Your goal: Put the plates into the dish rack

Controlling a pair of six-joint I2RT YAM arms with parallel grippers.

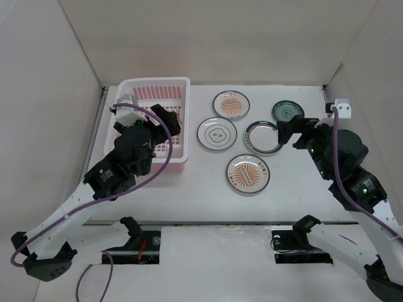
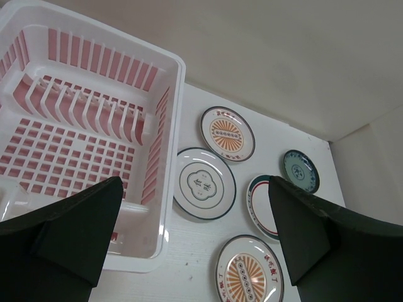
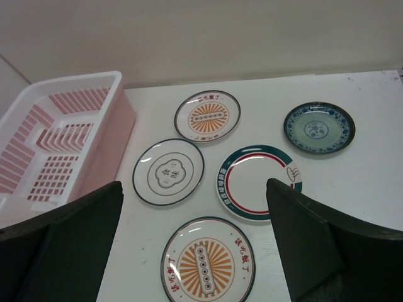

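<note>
The pink dish rack (image 1: pixel 157 81) stands empty at the back left. Five plates lie flat to its right: a sunburst plate (image 1: pixel 231 105), a white plate with a dark centre mark (image 1: pixel 216 134), a green-rimmed plate (image 1: pixel 262 137), a dark green plate (image 1: pixel 288 112) and a second sunburst plate (image 1: pixel 248 173). My left gripper (image 1: pixel 166 119) hangs open and empty over the rack's right side (image 2: pixel 169 75). My right gripper (image 1: pixel 291 131) is open and empty above the green-rimmed plate's right edge (image 3: pixel 258 182), near the dark green plate (image 3: pixel 318 128).
Tall white walls close in the table at the left, back and right. The rack's upright slot dividers (image 2: pixel 82 104) run across its middle. Bare table lies in front of the near sunburst plate (image 3: pixel 206 264).
</note>
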